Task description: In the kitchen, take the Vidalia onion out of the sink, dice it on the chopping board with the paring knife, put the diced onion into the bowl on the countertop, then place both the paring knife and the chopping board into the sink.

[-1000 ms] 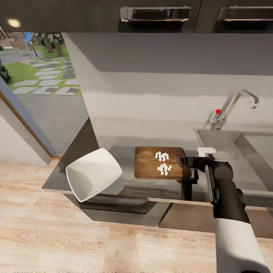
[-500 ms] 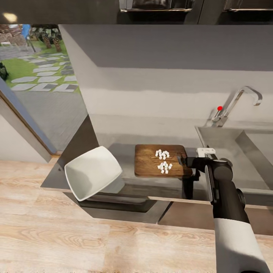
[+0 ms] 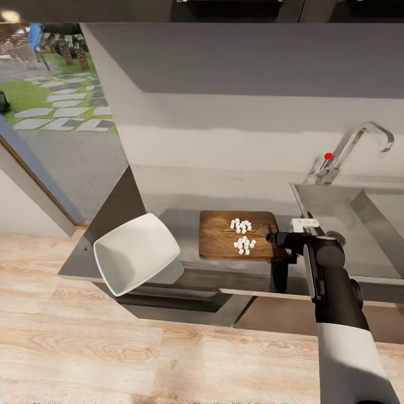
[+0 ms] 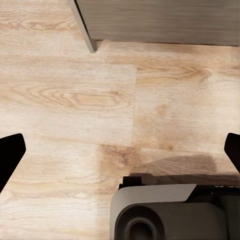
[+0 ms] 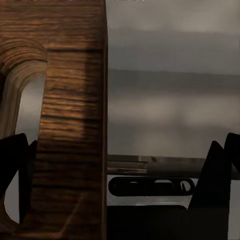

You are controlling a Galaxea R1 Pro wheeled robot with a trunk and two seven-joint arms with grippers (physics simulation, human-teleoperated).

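Note:
The dark wooden chopping board (image 3: 221,242) lies on the grey countertop (image 3: 182,221) with small white pieces of diced onion (image 3: 242,235) in two clusters on it. My right gripper (image 3: 271,238) is at the board's right end, by the handle hole. In the right wrist view the board's end (image 5: 70,125) sits between the wide-apart fingers (image 5: 12,170), and the gripper (image 5: 120,170) is open. The white bowl (image 3: 137,259) stands left of the board, overhanging the counter's front edge. The sink (image 3: 314,202) is at the right. I cannot make out the paring knife. My left gripper (image 4: 120,155) is open over the floor.
A chrome tap with a red knob (image 3: 359,146) rises behind the sink. Dark upper cabinets hang overhead. The counter ends at the left beside a glass door (image 3: 50,129) onto a garden. Light wood floor (image 3: 112,348) runs in front of the cabinets.
The camera has shifted, so the upper cabinets have slid out of the picture's top and more of the sink shows. The right gripper stays at the board's end; board, onion and bowl are unmoved.

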